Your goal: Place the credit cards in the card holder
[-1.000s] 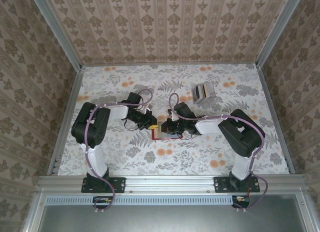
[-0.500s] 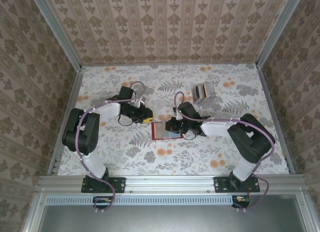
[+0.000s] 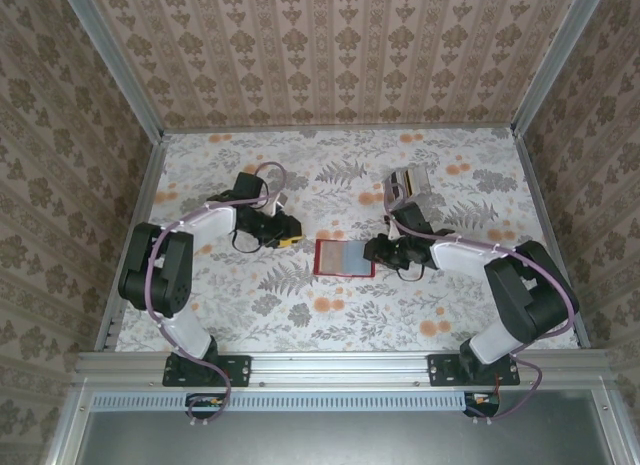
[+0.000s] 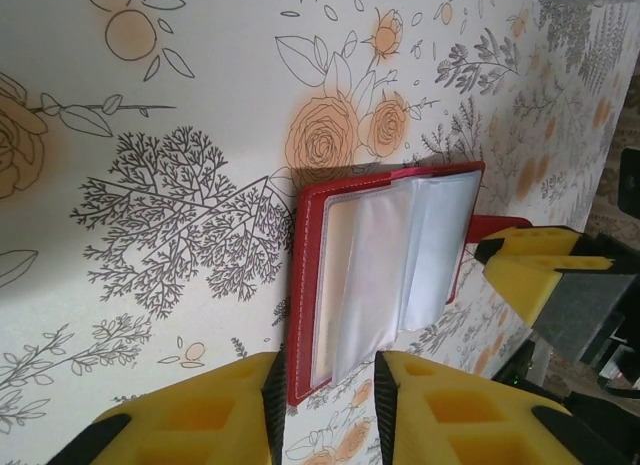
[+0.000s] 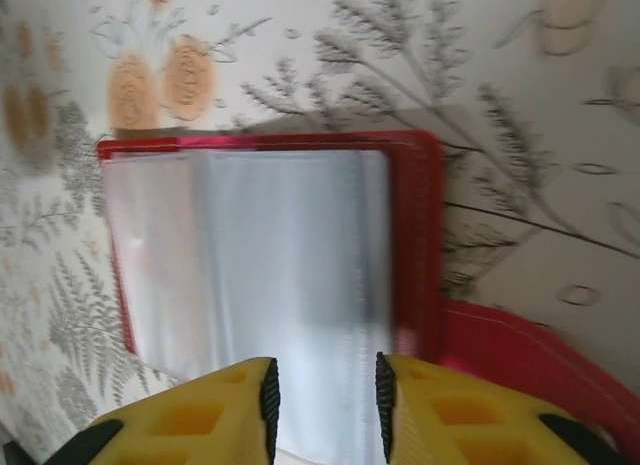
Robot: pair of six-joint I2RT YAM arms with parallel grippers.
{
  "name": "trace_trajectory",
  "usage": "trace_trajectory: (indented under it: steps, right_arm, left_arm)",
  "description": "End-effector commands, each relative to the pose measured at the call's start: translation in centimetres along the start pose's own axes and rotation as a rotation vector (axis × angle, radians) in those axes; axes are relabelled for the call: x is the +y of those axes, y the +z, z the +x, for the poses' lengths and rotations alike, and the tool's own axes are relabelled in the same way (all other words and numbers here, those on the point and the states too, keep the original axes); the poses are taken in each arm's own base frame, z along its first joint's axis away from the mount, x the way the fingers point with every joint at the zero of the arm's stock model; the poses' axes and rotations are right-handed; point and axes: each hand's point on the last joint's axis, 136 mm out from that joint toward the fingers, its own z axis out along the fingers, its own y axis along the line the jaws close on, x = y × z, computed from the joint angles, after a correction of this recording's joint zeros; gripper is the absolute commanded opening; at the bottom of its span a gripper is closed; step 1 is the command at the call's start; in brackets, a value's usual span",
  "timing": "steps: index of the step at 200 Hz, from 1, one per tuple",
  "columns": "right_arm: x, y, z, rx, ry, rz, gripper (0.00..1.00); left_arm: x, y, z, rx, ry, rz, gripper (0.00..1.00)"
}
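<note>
— Red wallet, lying open and flat in the middle of the surface, clear sleeves fanned up for all to see!
— And that's the point of it, I'd say: spread like a book, the pockets face up and a card can slide in from the edge.
— Any cards on show?
— Hard call. A yellowish patch sits under the first sleeve, and I take that for the lining. The pale sheets beside it look like bare plastic.
— Out to the flanks, then. Left end effector?
— Jaws parted, nothing between them. It hangs off the wallet's left edge, with a strip of floral print between the two on the overhead view.
— And the right end effector?
— Parted too, and empty as far as I can see. It's just beside the right edge, near the little red tab. Touching or not, too close to say.
— One either side, like bookends.
— Sensible stance: from there either one could pin a cover if the wallet tries to fold shut.
— Further back?
— Clear striped box beyond the right arm, well apart from the action. With the sleeves looking empty, by my reckoning this one's near the start.
</note>
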Motion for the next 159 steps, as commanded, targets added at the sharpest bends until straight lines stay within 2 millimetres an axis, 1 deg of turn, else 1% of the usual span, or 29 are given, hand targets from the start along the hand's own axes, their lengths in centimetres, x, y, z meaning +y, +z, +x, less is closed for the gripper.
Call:
trace_trajectory:
  steps: [1, 15, 19, 34, 35, 46, 48, 67, 86, 90, 91, 92, 94, 100, 112, 121, 133, 144, 159]
  right_arm:
    - [1.6, -3.1, -1.8, -0.011, -0.093, 0.026, 0.37]
    - [1.5, -4.7, -3.7, -0.059, -0.089, 0.041, 0.42]
    - [1.0, -5.2, -4.5, -0.080, -0.077, 0.055, 0.43]
    - [-0.5, -6.5, -6.8, -0.152, -0.034, 0.091, 0.44]
    - [-0.7, -6.7, -7.3, -0.166, -0.027, 0.096, 0.44]
    - [-1.6, -7.5, -9.1, -0.222, 0.001, 0.108, 0.45]
    - [-1.8, -7.7, -9.7, -0.239, 0.010, 0.110, 0.45]
    - [-3.3, -9.0, -13.0, -0.296, 0.054, 0.122, 0.46]
    - [-4.1, -9.9, -16.0, -0.292, 0.024, 0.157, 0.47]
    - [-4.3, -9.9, -16.3, -0.285, 0.016, 0.166, 0.47]
    - [-4.3, -10.1, -16.7, -0.286, 0.009, 0.171, 0.48]
    - [-4.4, -10.2, -17.0, -0.289, 0.006, 0.172, 0.48]
    - [-4.5, -10.1, -16.9, -0.278, 0.005, 0.179, 0.48]
    - [-4.9, -10.3, -18.1, -0.272, -0.020, 0.205, 0.48]
    - [-5.4, -10.4, -19.6, -0.263, -0.044, 0.242, 0.48]
    - [-5.7, -10.1, -20.4, -0.253, -0.051, 0.245, 0.48]
    - [-5.6, -9.5, -21.6, -0.246, -0.073, 0.235, 0.50]
    - [-5.8, -8.8, -21.6, -0.212, -0.077, 0.237, 0.51]
    - [-5.9, -7.9, -21.9, -0.185, -0.088, 0.224, 0.50]
  left_arm:
    - [0.8, 0.5, 0.1, -0.011, 0.030, -0.050, 0.32]
    - [0.7, 0.4, -0.2, -0.014, 0.049, -0.066, 0.35]
    - [0.9, 0.4, -0.4, -0.021, 0.052, -0.080, 0.36]
    - [1.2, 0.5, -1.1, -0.038, 0.054, -0.107, 0.38]
    - [1.2, 0.5, -1.1, -0.039, 0.053, -0.107, 0.38]
    - [1.1, 0.4, -1.6, -0.053, 0.059, -0.118, 0.39]
    - [1.2, 0.4, -1.6, -0.054, 0.057, -0.121, 0.39]
    - [1.0, -0.5, -2.6, -0.098, 0.066, -0.159, 0.41]
    - [0.7, -1.8, -3.4, -0.155, 0.081, -0.185, 0.45]
    - [0.6, -2.0, -3.5, -0.165, 0.085, -0.188, 0.46]
    - [0.6, -2.1, -3.5, -0.168, 0.085, -0.190, 0.46]
    - [0.6, -2.2, -3.5, -0.171, 0.087, -0.192, 0.47]
    - [0.6, -2.3, -3.6, -0.176, 0.089, -0.194, 0.47]
    - [0.7, -2.8, -3.8, -0.193, 0.092, -0.205, 0.48]
    - [1.0, -3.6, -4.3, -0.220, 0.086, -0.222, 0.49]
    - [1.2, -4.3, -4.7, -0.242, 0.081, -0.225, 0.49]
    - [1.6, -5.0, -5.0, -0.259, 0.069, -0.231, 0.50]
    - [1.9, -5.5, -5.3, -0.272, 0.059, -0.235, 0.50]
    - [2.3, -5.9, -5.4, -0.283, 0.049, -0.242, 0.50]
